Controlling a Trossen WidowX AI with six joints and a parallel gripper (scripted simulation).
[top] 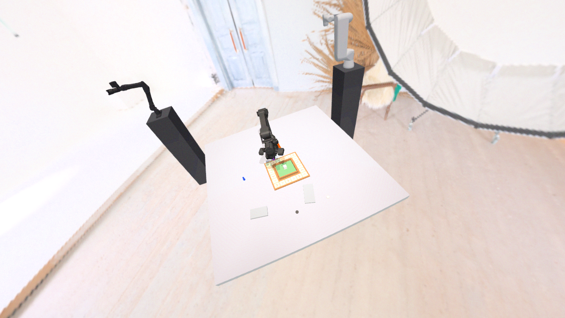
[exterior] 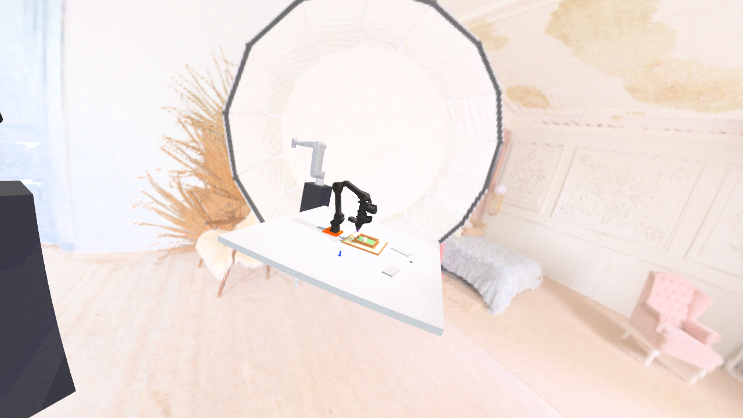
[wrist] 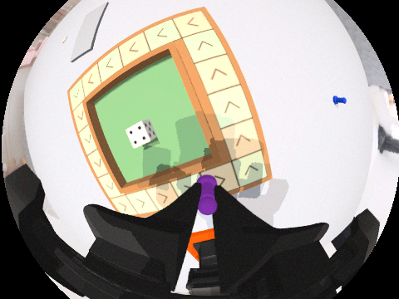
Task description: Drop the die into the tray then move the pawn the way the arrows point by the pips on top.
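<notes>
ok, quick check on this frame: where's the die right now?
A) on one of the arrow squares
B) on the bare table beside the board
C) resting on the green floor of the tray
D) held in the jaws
C: in the wrist view the white die sits on the green floor of the tray, inside the ring of arrow squares, while the gripper is shut on the purple pawn instead.
</notes>
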